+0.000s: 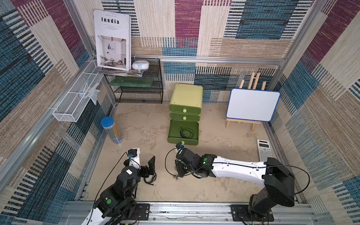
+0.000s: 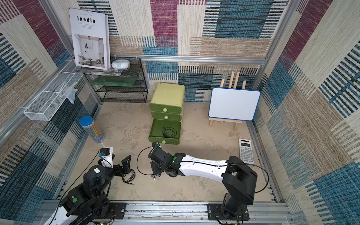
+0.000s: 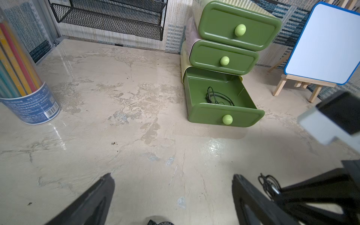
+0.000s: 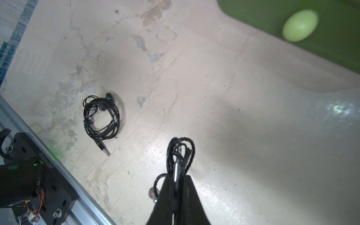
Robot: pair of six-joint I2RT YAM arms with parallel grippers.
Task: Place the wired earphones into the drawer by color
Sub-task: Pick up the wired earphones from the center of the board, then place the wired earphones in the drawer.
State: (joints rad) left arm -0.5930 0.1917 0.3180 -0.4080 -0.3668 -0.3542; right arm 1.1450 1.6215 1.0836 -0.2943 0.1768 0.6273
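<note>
Black earphones [image 4: 170,155] pinched in right hand [image 4: 177,177]

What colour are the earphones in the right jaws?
The earphones are black; the right wrist view shows them best.

Olive-green drawers [image 1: 184,117] with pale-green knobs [image 1: 184,110] — black earphone bundles [image 4: 102,107], mottled beige surface [image 1: 145,124]. The whiteboard [image 1: 252,104] is white, edged blue; the walls [image 1: 185,17] wear striped patches of blue, maroon and beige — the pencil tube's lid [image 1: 107,122] blue.
</note>
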